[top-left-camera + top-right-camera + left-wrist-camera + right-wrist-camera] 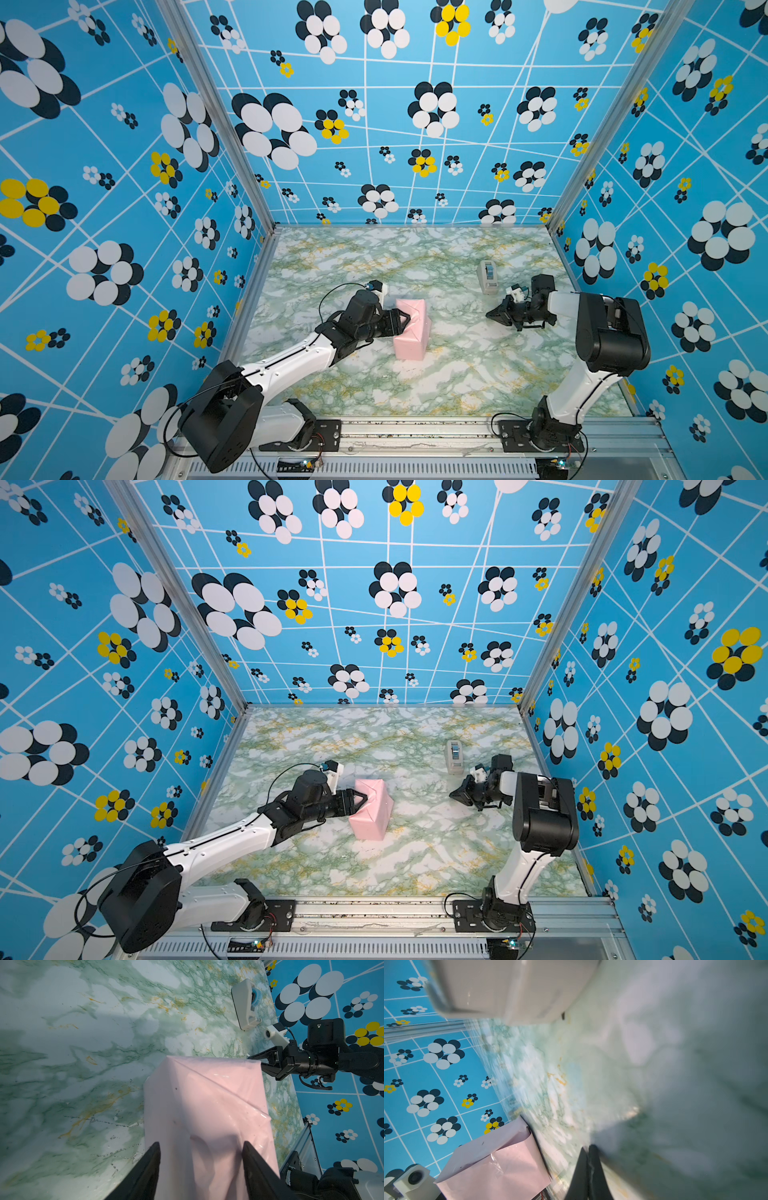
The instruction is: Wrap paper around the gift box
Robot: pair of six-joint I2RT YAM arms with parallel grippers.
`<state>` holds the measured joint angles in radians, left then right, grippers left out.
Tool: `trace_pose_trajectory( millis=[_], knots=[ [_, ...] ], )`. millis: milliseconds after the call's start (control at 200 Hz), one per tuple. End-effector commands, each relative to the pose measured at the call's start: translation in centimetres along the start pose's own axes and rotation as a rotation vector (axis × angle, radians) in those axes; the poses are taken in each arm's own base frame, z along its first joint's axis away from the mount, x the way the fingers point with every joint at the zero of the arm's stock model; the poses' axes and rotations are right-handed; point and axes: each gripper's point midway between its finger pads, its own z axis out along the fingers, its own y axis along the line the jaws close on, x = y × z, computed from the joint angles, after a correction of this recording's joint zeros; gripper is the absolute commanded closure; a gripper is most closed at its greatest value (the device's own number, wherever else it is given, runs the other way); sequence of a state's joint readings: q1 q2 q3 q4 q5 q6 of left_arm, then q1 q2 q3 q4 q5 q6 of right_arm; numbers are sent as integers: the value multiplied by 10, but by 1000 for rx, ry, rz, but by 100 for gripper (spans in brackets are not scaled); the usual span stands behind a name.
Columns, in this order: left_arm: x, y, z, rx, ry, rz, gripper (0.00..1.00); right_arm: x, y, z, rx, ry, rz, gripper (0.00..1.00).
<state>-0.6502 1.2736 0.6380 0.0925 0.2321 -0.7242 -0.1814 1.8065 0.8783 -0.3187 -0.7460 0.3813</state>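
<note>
The pale pink paper (pixel 411 332) (pixel 372 812) is folded round the gift box at the middle of the table, and the box itself is hidden under it. Clear tape shines on a diagonal fold (pixel 228 1093). My left gripper (pixel 405 323) (pixel 360 803) is open, its fingertips (pixel 156 1147) against the package's left side with pink paper (pixel 207 1105) between them. My right gripper (pixel 492 314) (pixel 455 794) (pixel 588 1147) is shut, off to the right of the package and apart from it. A thin whitish sliver shows between its fingers; I cannot tell what it is.
A white-grey tape dispenser (pixel 487 276) (pixel 454 756) (pixel 245 1004) stands behind the right gripper, well clear of the right wall. It fills one corner of the right wrist view (pixel 508 987). Patterned blue walls enclose the marble table (pixel 415 257) on three sides.
</note>
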Motion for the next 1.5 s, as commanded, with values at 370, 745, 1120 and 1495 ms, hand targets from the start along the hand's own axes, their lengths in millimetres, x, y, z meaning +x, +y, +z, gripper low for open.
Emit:
trace_pose_trajectory(
  millis=[370, 745, 1120, 1495],
  knots=[
    [23, 24, 9, -118, 87, 18, 37, 70, 149, -70, -333, -47, -399, 100],
    [22, 18, 13, -106, 97, 48, 37, 184, 204, -80, -331, 288, -736, 100],
    [23, 15, 14, -98, 101, 63, 37, 217, 227, -38, -187, 542, -885, 100],
    [22, 14, 16, -95, 98, 65, 37, 207, 222, -11, -136, 665, -859, 100]
  ],
)
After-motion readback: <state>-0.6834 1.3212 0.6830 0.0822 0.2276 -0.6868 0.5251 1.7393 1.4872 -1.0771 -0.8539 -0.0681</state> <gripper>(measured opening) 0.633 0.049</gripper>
